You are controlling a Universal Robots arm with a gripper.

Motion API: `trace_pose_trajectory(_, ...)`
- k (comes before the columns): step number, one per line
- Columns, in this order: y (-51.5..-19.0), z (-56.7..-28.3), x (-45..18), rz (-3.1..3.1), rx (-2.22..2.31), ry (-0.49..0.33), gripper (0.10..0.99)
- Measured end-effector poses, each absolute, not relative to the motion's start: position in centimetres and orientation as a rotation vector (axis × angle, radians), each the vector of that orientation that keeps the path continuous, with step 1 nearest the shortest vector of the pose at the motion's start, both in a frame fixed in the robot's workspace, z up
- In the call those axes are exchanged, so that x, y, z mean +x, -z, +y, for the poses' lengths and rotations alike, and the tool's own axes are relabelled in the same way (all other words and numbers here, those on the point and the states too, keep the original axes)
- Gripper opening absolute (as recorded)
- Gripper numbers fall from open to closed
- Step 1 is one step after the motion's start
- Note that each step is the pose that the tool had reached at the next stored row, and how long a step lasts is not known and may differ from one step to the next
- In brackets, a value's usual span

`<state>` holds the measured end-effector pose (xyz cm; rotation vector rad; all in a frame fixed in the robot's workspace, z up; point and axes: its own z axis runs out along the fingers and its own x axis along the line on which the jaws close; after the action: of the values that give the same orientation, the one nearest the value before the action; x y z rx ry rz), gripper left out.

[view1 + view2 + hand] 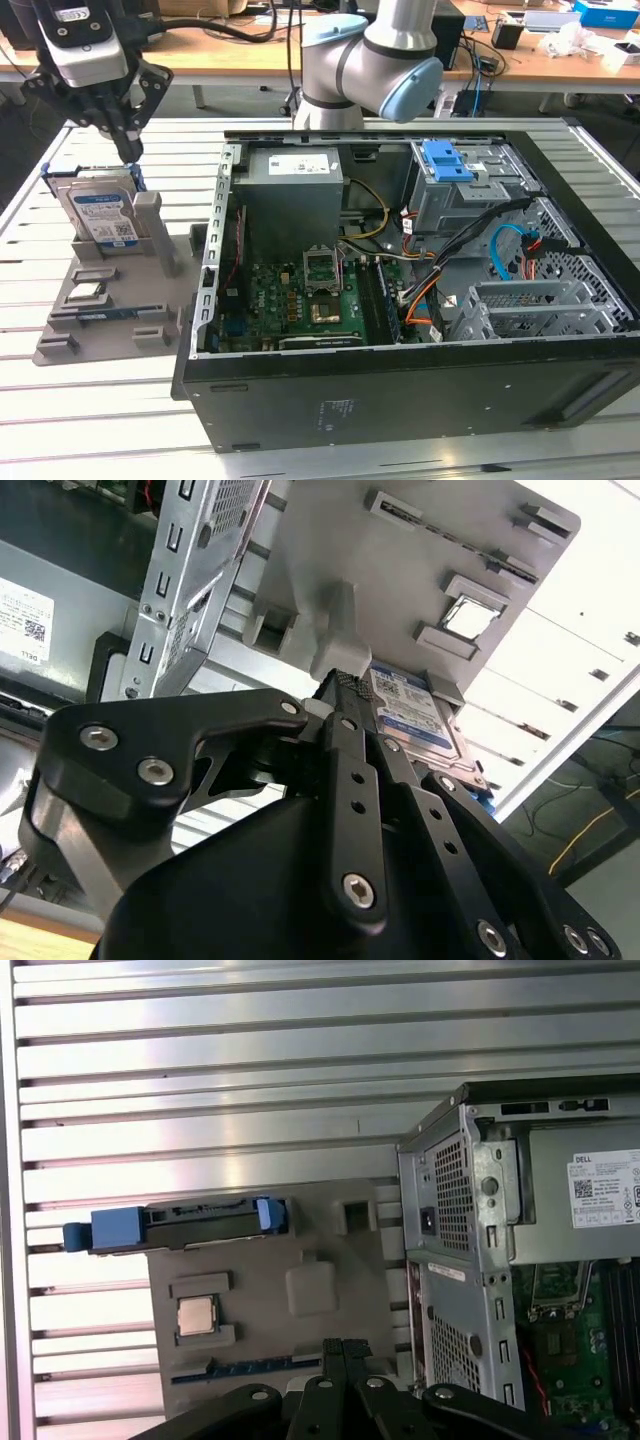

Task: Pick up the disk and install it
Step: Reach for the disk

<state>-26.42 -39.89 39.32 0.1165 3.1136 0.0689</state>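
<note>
Disk: I see the disk (pixel 100 215) standing upright on edge in a slot of the grey stand (pixel 115 300).
Gripper: the gripper (pixel 130 152) hangs just above the stand, at the disk's top edge. Its fingers are pinched together, holding nothing.
Computer case (pixel 400 390): open, just beside the stand.

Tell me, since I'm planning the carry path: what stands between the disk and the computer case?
In the exterior view, a grey upright post of the holder tray stands between the disk and the computer case.
</note>
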Motion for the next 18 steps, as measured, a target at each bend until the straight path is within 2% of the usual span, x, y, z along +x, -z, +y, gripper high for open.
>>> trace_pose_trajectory(18,-39.3,-39.8,-30.7,3.114,0.117,-0.069,0.106)
